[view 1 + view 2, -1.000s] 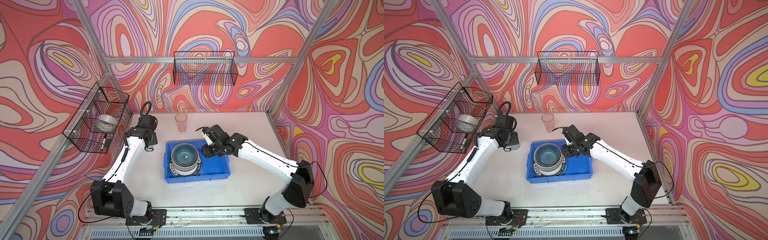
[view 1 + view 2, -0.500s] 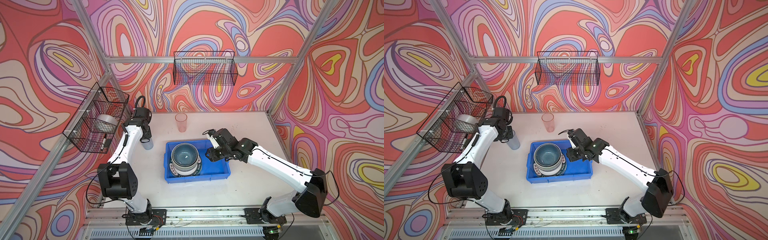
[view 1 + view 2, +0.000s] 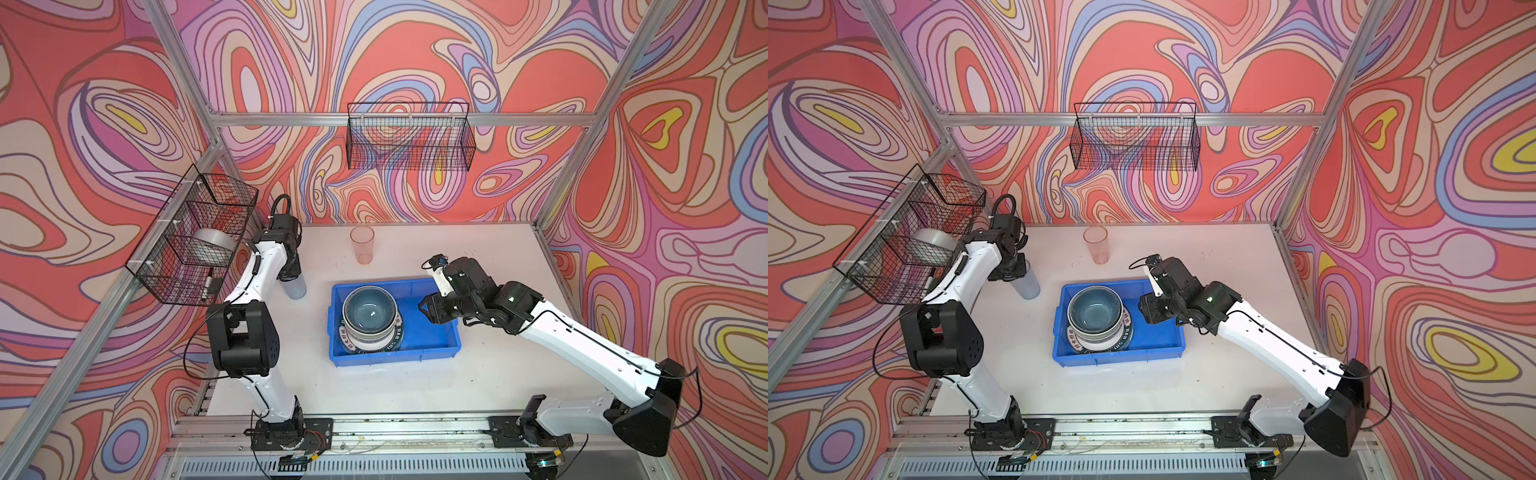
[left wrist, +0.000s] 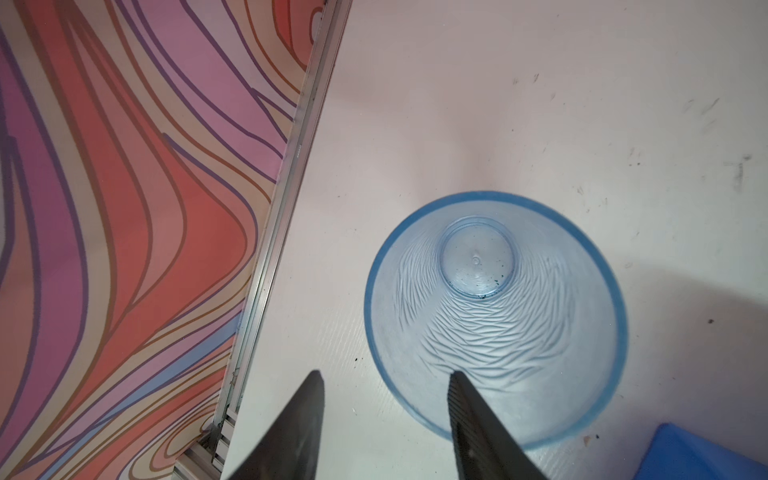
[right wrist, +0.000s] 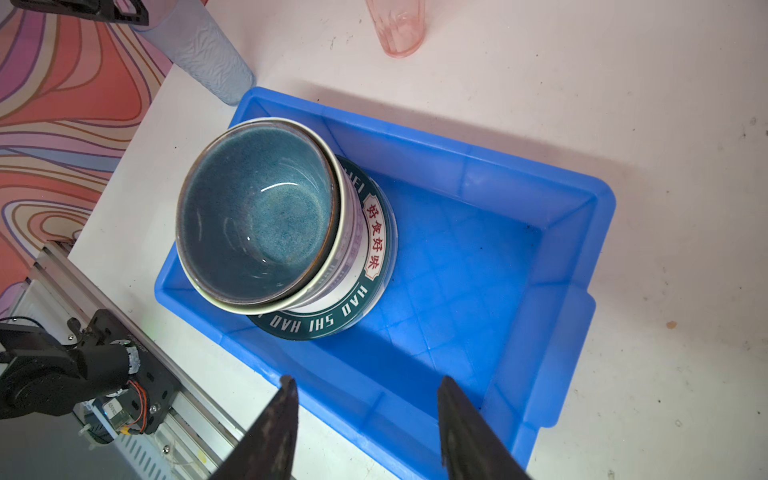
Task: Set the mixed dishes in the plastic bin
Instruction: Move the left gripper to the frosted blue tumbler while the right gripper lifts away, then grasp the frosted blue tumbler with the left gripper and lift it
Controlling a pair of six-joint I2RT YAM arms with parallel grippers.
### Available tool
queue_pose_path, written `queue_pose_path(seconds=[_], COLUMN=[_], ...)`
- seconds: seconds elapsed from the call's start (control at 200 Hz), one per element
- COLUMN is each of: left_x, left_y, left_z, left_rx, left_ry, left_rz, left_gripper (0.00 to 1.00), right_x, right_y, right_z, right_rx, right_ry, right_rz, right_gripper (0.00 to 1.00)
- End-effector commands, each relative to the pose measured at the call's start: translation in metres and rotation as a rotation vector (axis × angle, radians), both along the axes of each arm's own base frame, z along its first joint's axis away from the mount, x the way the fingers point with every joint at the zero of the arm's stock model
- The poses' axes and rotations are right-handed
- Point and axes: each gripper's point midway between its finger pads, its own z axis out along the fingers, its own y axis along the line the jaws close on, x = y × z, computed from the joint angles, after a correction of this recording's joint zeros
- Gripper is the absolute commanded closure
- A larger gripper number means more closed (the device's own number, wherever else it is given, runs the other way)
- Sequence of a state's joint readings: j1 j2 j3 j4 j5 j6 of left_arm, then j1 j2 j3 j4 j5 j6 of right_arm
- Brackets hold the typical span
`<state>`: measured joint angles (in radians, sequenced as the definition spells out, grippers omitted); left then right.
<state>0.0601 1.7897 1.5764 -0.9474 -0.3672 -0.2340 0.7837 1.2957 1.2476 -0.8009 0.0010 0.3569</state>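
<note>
The left hand (image 4: 384,374) has its jaws apart and is lowered over the clear blue tumbler (image 4: 494,316), which stands upright on the bench (image 4: 540,104). One finger (image 4: 301,424) is outside the tumbler and the other (image 4: 473,424) reaches over its mouth, so the rim passes between them. Neither finger visibly presses the wall. In both top views the tumbler shows directly beneath this hand, near the plastic bin (image 3: 440,334).

The right hand (image 5: 368,380) is parted too, with nothing between its fingers, and hovers over the bare half of the bin. Beyond its fingertips, in the bin's other half, sits a stack of dishes. The dark blue bowl (image 5: 257,208) is on top, nested in a pale green bowl (image 5: 266,311). At the bottom the white plate with lettered dark rim (image 5: 320,324) lies on the bin's floor. A further pale layer shows between bowls and plate, but what it is cannot be told. The pink tumbler (image 5: 397,29) stands upright on the bench outside the bin, farther beyond the right hand's fingertips and well apart from both hands.
</note>
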Motion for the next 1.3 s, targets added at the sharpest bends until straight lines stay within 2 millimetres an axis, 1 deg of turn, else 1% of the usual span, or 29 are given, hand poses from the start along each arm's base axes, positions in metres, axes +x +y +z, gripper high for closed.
queue_pose_path(seconds=[0.0,0.14,0.2,0.25,0.371,0.451,0.621,0.746,0.907,1.022,1.162,1.297], left_x=[0.0,0.001,0.002,0.003,0.004,0.004,0.002,0.001,-0.001,-0.003,-0.004,-0.005], left_y=[0.008,0.008,0.007,0.006,0.002,-0.001,-0.004,-0.007,-0.01,-0.012,-0.018,-0.027], left_z=[-0.002,-0.009,-0.012,-0.014,-0.018,-0.019,-0.022,-0.027,-0.031,-0.023,-0.007,0.009], left_rx=[0.005,-0.028,-0.037,-0.044,-0.066,-0.085,-0.103,-0.115,-0.131,-0.139,-0.166,-0.19], left_ry=[0.034,0.041,0.047,0.053,0.059,0.059,0.06,0.066,0.076,0.06,0.009,-0.03], left_rz=[0.003,0.012,0.006,0.003,-0.005,-0.011,-0.016,-0.024,-0.029,-0.032,-0.038,-0.057], left_gripper=[0.5,0.55,0.61,0.63,0.67,0.72,0.76,0.82,0.88,0.9,0.95,0.96], right_x=[-0.004,-0.007,-0.008,-0.008,-0.008,-0.008,-0.008,-0.007,-0.008,-0.007,-0.007,-0.006], right_y=[-0.015,-0.018,-0.018,-0.019,-0.02,-0.02,-0.019,-0.02,-0.021,-0.021,-0.019,-0.017], right_z=[-0.004,-0.01,-0.011,-0.013,-0.013,-0.013,-0.015,-0.015,-0.016,-0.015,-0.014,-0.012], right_rx=[-0.027,-0.034,-0.034,-0.038,-0.041,-0.042,-0.044,-0.045,-0.048,-0.049,-0.04,-0.029], right_ry=[-0.003,0.01,0.013,0.016,0.015,0.015,0.02,0.021,0.023,0.021,0.023,0.021], right_rz=[-0.027,-0.035,-0.034,-0.037,-0.04,-0.039,-0.041,-0.045,-0.049,-0.053,-0.048,-0.052], right_gripper=[0.43,0.42,0.42,0.42,0.43,0.42,0.42,0.43,0.43,0.43,0.43,0.42])
